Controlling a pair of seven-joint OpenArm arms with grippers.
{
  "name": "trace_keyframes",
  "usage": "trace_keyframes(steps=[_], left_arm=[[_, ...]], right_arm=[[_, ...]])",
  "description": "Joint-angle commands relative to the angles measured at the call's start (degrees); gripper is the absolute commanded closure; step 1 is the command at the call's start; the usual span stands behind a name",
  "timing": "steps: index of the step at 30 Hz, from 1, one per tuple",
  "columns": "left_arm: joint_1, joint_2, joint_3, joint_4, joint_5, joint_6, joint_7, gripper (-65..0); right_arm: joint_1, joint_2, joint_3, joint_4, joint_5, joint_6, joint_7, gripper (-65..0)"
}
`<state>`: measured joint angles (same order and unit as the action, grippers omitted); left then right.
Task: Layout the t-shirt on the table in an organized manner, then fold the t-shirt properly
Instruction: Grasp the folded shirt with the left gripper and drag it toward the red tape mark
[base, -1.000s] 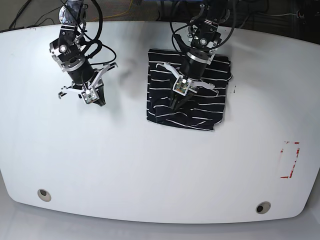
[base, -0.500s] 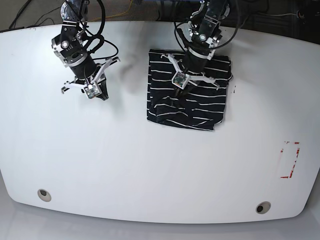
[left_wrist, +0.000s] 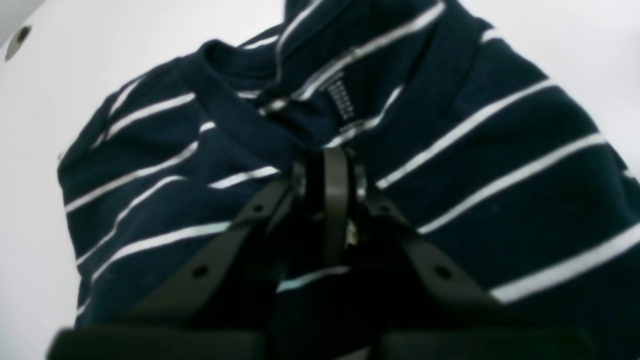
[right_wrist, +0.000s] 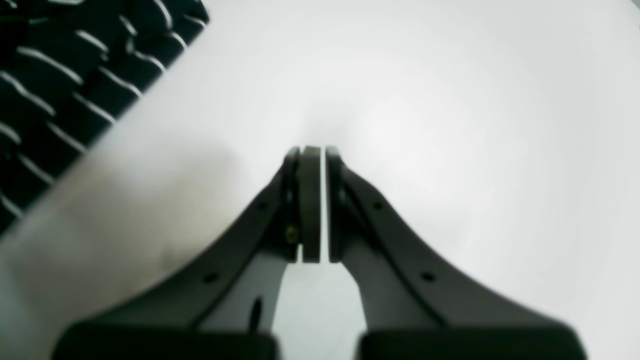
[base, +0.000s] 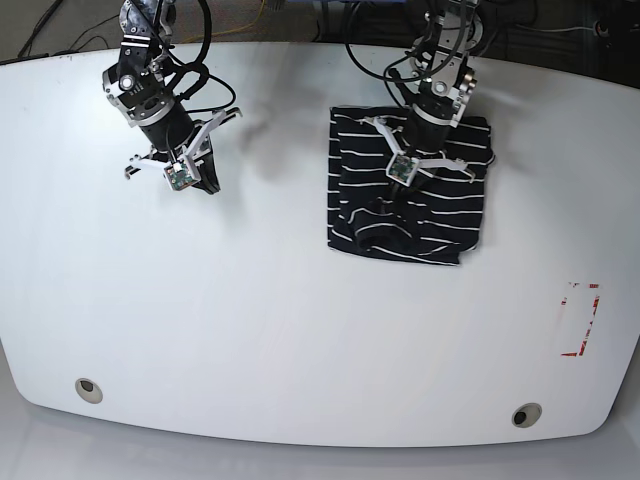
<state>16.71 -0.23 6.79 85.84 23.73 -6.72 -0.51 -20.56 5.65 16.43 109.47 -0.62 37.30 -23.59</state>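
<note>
The t-shirt, black with thin white stripes, lies folded into a rough rectangle on the white table, right of centre at the back. My left gripper sits on top of it. In the left wrist view the left gripper is shut, with the t-shirt bunched around its tips just below the collar. My right gripper is at the back left over bare table, well apart from the shirt. In the right wrist view the right gripper is shut with nothing in it, and the t-shirt shows only at the top-left corner.
A red-marked rectangle is on the table at the right. Two round grommets sit near the front edge. Cables and dark equipment run behind the table's far edge.
My left arm has moved right and toward the back, and the t-shirt has slid right with it. The right arm has drawn back a little and slightly to the right.
</note>
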Motion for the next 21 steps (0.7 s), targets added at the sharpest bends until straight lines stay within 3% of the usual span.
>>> trace_keyframes(steps=[1,13,21], left_arm=[[0.6,-0.5,-3.7,0.2,0.7,-1.6,3.4,-2.3],[0.7,-0.7,-21.5,0.3,0.7,-16.4,3.4,-2.3],[0.2,-2.3,-28.1,3.4,0.7,-21.1,3.4,-2.3]], right_arm=[[0.1,0.3,0.2,1.3,0.9,-0.3,1.6,-1.9],[-0.1,0.2,0.1,1.4,0.9,-0.3,1.6,-1.9],[-0.1,0.2,0.1,1.4,0.9,-0.3,1.6,-1.9]])
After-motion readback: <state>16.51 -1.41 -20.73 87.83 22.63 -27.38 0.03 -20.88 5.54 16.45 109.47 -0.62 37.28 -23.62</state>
